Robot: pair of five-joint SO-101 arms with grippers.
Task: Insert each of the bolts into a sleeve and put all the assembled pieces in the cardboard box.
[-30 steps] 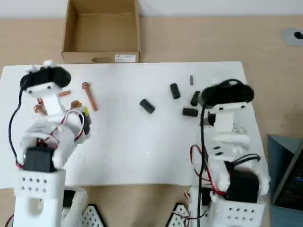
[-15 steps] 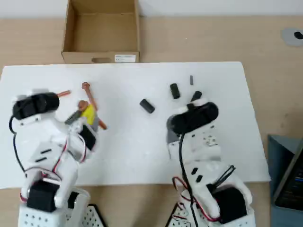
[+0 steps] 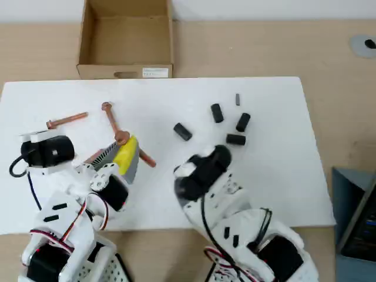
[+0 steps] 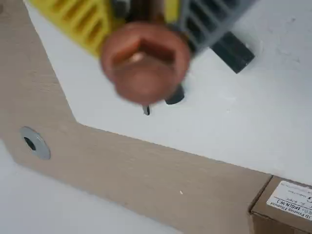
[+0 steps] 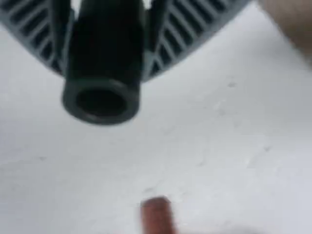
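You found the cardboard box [image 3: 124, 71] standing open beyond the far edge of the white sheet [image 3: 276, 176], and every position below was referenced to that box. The left gripper [image 3: 120, 147] hung over the sheet on the arm-base side of the box, roughly in line with its front wall. Its yellow finger [image 4: 73, 24] and grey finger [image 4: 214, 19] were clamped on a copper bolt [image 3: 144, 158]. In the left wrist view the hex-socket head of that bolt faced the camera. Two loose bolts lay on the sheet between this gripper and the box. One [image 3: 110, 117] lay closer to the held bolt, and the other [image 3: 66, 120] lay farther toward the left-arm side. The right arm [image 3: 202, 170] stood over the sheet, farther from the box than the left gripper and toward the right-arm side. The right gripper [image 5: 105, 48] had its ribbed fingers [image 5: 195, 24] closed on a black sleeve [image 5: 101, 73] with the open bore turned toward the wrist camera. A copper bolt tip [image 5: 156, 214] showed beyond the bore. Four loose sleeves lay on the sheet, away from the box on the right-arm side: one [image 3: 183, 131] nearest the box, then three [image 3: 217, 113], [image 3: 242, 122], [image 3: 235, 139] grouped farther out. A thin dark piece [image 3: 237, 99] lay just beside that group. The box interior held no assembled pieces.
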